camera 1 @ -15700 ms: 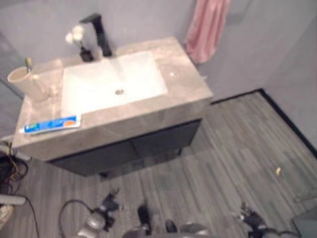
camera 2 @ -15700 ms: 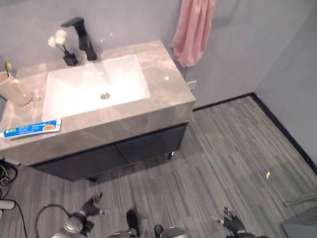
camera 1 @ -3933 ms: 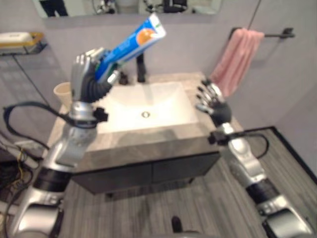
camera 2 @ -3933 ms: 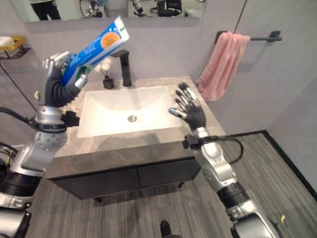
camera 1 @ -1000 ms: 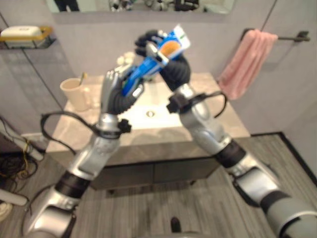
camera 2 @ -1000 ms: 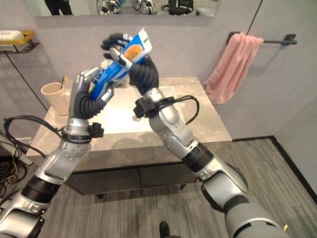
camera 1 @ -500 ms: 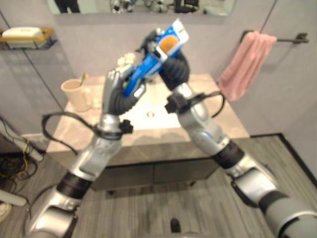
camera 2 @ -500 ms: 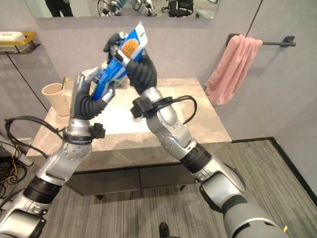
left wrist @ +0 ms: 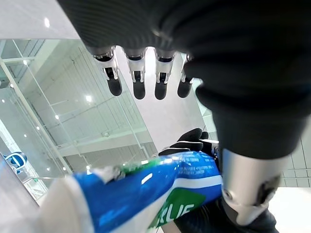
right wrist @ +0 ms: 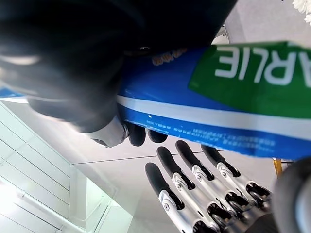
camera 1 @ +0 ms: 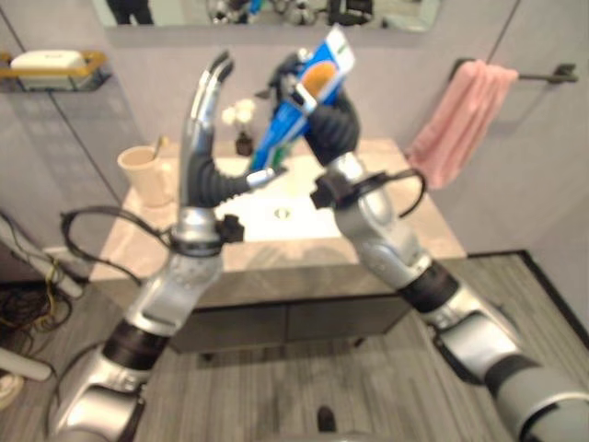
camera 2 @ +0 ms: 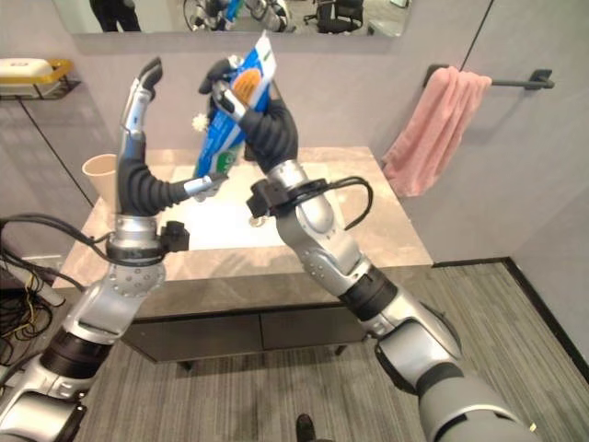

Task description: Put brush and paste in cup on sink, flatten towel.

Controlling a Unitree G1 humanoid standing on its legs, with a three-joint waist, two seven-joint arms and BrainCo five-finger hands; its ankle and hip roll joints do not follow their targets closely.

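The blue toothpaste tube (camera 2: pixel 236 99) is held high above the sink basin (camera 2: pixel 207 224), tilted nearly upright, with my right hand (camera 2: pixel 265 127) shut on its upper half. My left hand (camera 2: pixel 138 180) stands just left of it, open, its fingers (left wrist: pixel 138 82) straight up and its thumb touching the tube's lower end (left wrist: pixel 146 194). The beige cup (camera 1: pixel 145 173) stands on the counter's back left with the toothbrush (camera 1: pixel 161 145) in it. The pink towel (camera 2: pixel 428 129) hangs bunched on a wall bar at the right.
A grey stone counter (camera 2: pixel 386 241) over dark cabinets holds the white basin. A small vase of white flowers (camera 1: pixel 241 122) stands at the back. A wall shelf (camera 2: pixel 28 72) is at the upper left, and a mirror hangs above.
My left hand has let go of the tube and straightened its fingers upward. My right hand keeps the tube, which now stands more upright.
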